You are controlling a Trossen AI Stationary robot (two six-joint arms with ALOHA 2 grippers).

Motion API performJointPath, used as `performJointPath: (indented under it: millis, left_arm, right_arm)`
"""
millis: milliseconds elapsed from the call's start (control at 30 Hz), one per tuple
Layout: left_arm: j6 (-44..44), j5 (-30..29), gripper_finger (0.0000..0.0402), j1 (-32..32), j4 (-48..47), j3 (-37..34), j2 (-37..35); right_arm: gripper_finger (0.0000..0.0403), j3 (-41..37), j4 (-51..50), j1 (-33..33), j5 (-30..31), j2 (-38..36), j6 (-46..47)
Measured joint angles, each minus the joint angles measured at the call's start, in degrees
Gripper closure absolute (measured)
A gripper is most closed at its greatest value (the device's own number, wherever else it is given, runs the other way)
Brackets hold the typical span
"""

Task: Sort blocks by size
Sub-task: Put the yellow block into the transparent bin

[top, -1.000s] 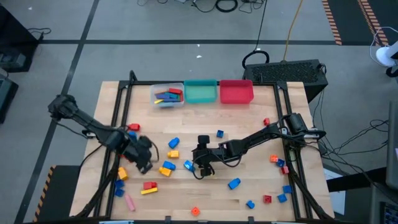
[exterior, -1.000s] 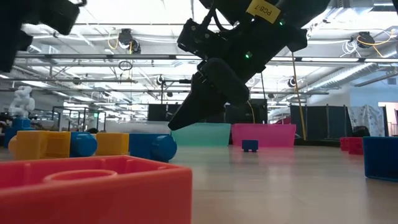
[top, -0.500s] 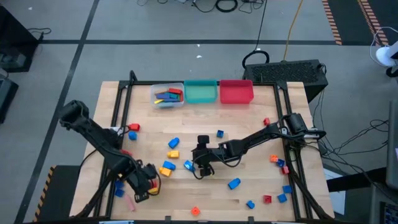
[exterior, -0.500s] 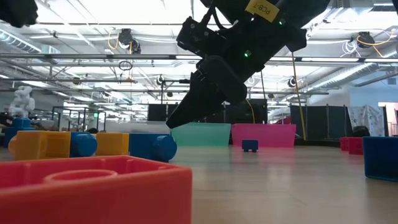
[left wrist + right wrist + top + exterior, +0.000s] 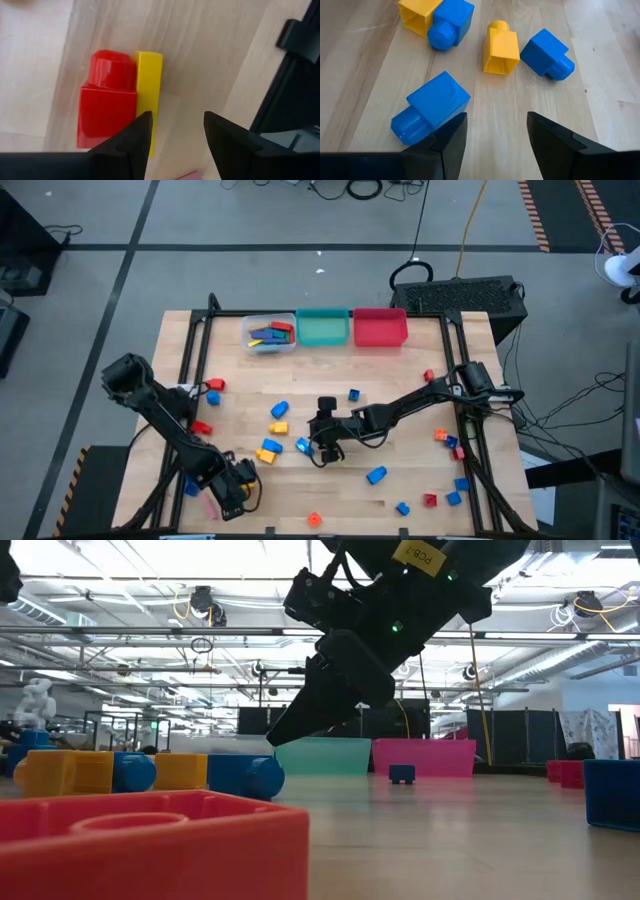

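Toy blocks lie scattered on the wooden table (image 5: pixel 400 380). My left gripper (image 5: pixel 175 132) is open near the table's near-left corner (image 5: pixel 238 488), above a red brick (image 5: pixel 107 107) and a yellow bar (image 5: pixel 148 95) that lie side by side on the wood. My right gripper (image 5: pixel 496 131) is open at mid-table (image 5: pixel 320 448), hovering above the wood in the low view (image 5: pixel 325 705). A blue block (image 5: pixel 431 109) lies on its side just ahead of it; another blue block (image 5: pixel 547 52) and a yellow one (image 5: pixel 500 47) lie farther off.
A clear bin (image 5: pixel 270 332) holding several bars, a teal bin (image 5: pixel 322 327) and a red bin (image 5: pixel 380 327) stand in a row at the far edge. More blocks lie at the near right (image 5: pixel 440 498) and left (image 5: pixel 212 385). A pink bar (image 5: pixel 210 505) lies near the left gripper.
My left gripper has travelled toward the table's near edge, from beside the left-centre blocks to above the red brick and yellow bar. The blocks have not moved.
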Motion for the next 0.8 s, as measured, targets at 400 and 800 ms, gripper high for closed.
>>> performJointPath:
  millis: [400,800]
  left_arm:
    - [0.05,-1.71,0.0217,0.02,-2.17,0.95,0.35]
    - [1.48,-7.27,0.0217,0.3,-10.91,3.31,0.61]
  right_arm:
    - [0.0209,0.0,0.07,-0.1,-0.01,0.0,0.04]
    - [0.0209,0.0,0.09,-0.1,-0.01,0.0,0.04]
